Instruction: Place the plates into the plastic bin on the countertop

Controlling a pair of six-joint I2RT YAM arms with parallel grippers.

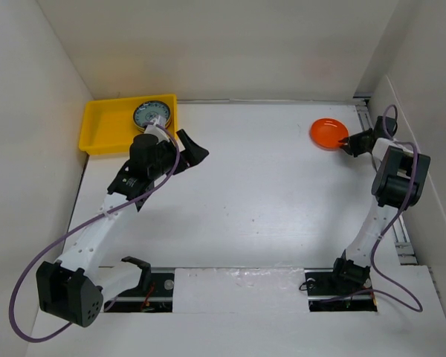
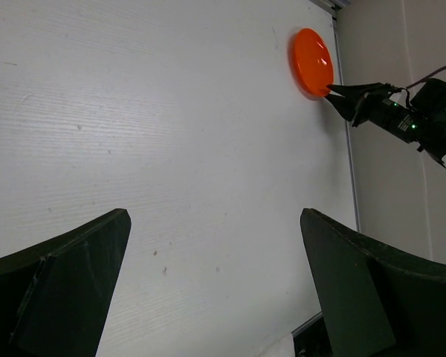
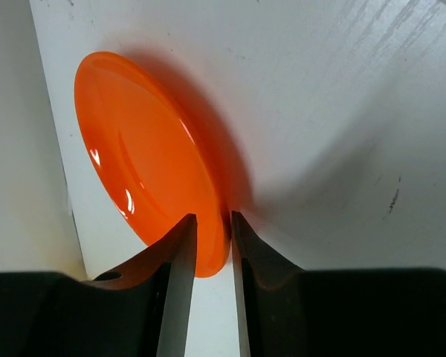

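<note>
Right pincer (image 3: 212,218) closing on rim of orange plate (image 3: 145,156); left pincer (image 2: 214,216) released, empty. Pickup step; next likely lift, carry over surface (image 1: 267,193) to yellow bin (image 1: 104,123).

The light was bright and even, falling from above, and the white counter (image 1: 267,193) looked almost washed out in the top view. Shadows were soft. In the right wrist view the orange plate (image 3: 141,163) threw a reddish shadow and carried small white glare spots. The fingers (image 2: 59,290) of the left end effector (image 2: 215,223) were dark, a little blurred.
</note>
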